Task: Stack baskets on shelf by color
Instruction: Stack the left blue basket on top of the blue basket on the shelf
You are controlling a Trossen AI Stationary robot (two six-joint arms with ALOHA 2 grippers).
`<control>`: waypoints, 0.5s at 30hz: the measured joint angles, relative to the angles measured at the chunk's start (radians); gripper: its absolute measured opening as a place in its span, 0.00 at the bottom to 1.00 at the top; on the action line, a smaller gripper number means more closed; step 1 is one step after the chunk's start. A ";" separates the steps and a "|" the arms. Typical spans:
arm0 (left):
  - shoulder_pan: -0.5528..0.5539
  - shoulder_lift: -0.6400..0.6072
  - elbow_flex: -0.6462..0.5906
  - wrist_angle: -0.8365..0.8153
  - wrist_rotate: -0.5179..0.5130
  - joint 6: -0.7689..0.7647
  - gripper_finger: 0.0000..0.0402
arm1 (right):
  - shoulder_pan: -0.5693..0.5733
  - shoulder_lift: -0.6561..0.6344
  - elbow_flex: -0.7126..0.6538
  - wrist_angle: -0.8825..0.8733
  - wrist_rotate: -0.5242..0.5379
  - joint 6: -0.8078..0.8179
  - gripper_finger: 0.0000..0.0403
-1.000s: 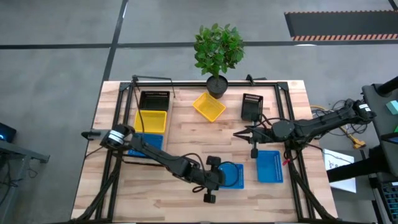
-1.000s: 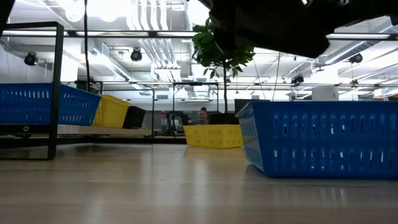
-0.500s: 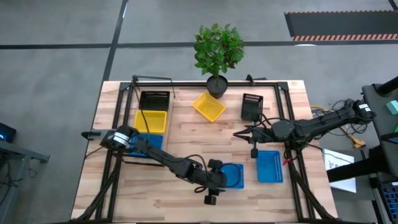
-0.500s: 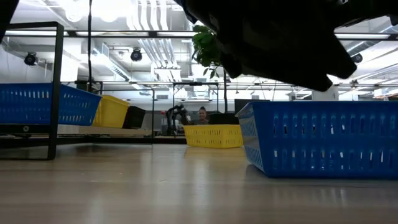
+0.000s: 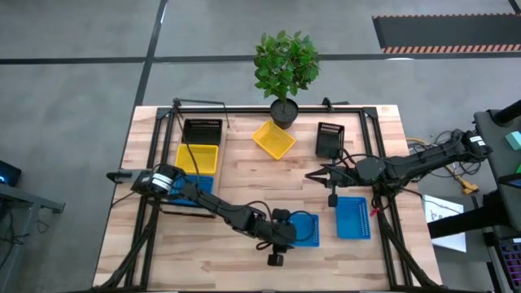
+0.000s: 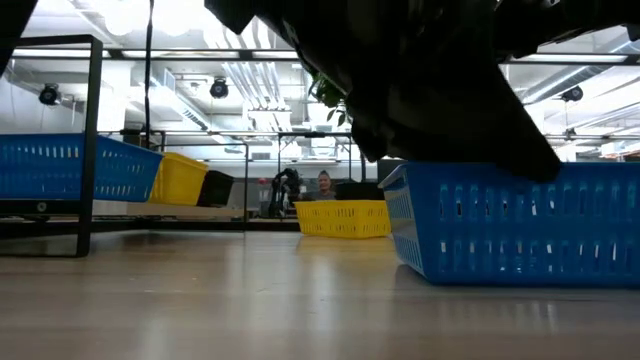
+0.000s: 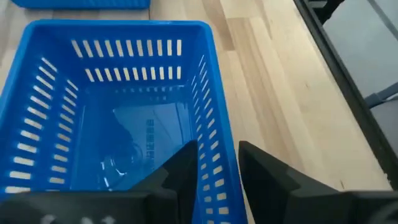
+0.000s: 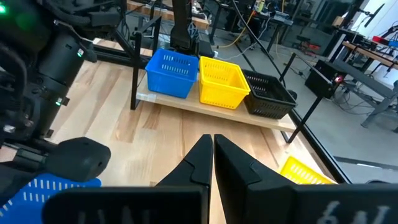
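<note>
My left gripper (image 5: pixel 286 232) is low over a blue basket (image 5: pixel 305 228) standing on the table near its front edge. Its fingers are open and straddle the basket's wall (image 7: pixel 217 134) on the near-edge side, one finger inside (image 7: pixel 183 165) and one outside (image 7: pixel 261 165). My right gripper (image 5: pixel 312 175) hovers shut over the table's middle, holding nothing. The shelf (image 8: pixel 205 107) at the left carries one blue basket (image 8: pixel 171 73), one yellow (image 8: pixel 224 81) and one black (image 8: pixel 267 93). A second blue basket (image 5: pixel 352 218), a yellow one (image 5: pixel 273 140) and a black one (image 5: pixel 329 140) rest on the table.
A potted plant (image 5: pixel 285 65) stands at the table's far edge, behind the yellow basket. A thin black frame (image 5: pixel 269 108) runs round the tabletop. Bare wood lies between the shelf and the loose baskets. In the low view the left arm fills the upper part above the blue basket (image 6: pixel 520 225).
My left arm has come down onto the blue basket, and in the low view its dark bulk now reaches to the basket's rim. The basket has stayed in place. My right arm has kept still.
</note>
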 joint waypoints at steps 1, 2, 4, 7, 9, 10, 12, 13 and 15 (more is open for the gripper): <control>0.003 0.000 -0.009 0.009 0.001 -0.013 0.23 | 0.000 0.000 0.000 0.000 0.000 0.000 0.02; 0.005 0.000 -0.018 0.012 0.003 -0.018 0.21 | 0.000 0.000 0.000 0.000 0.000 0.000 0.02; 0.008 0.001 -0.031 0.012 0.005 -0.024 0.17 | 0.000 0.000 0.000 0.000 0.000 0.000 0.02; 0.009 0.002 -0.037 0.026 0.006 -0.014 0.08 | 0.000 0.000 0.000 0.000 0.000 0.000 0.02; 0.009 0.001 -0.037 0.030 0.005 -0.001 0.03 | 0.000 0.000 0.000 0.000 0.000 -0.001 0.02; 0.009 -0.002 -0.037 0.030 0.005 0.009 0.02 | 0.000 0.000 0.000 0.000 0.000 -0.001 0.02; 0.009 -0.010 -0.037 0.028 0.005 0.033 0.01 | 0.000 0.000 0.000 0.000 0.000 -0.001 0.02; 0.009 -0.016 -0.036 0.026 0.005 0.047 0.01 | 0.000 0.000 0.000 0.000 0.000 -0.002 0.02; 0.009 -0.039 -0.037 0.020 0.006 0.089 0.00 | 0.000 0.000 0.000 -0.001 0.000 -0.003 0.02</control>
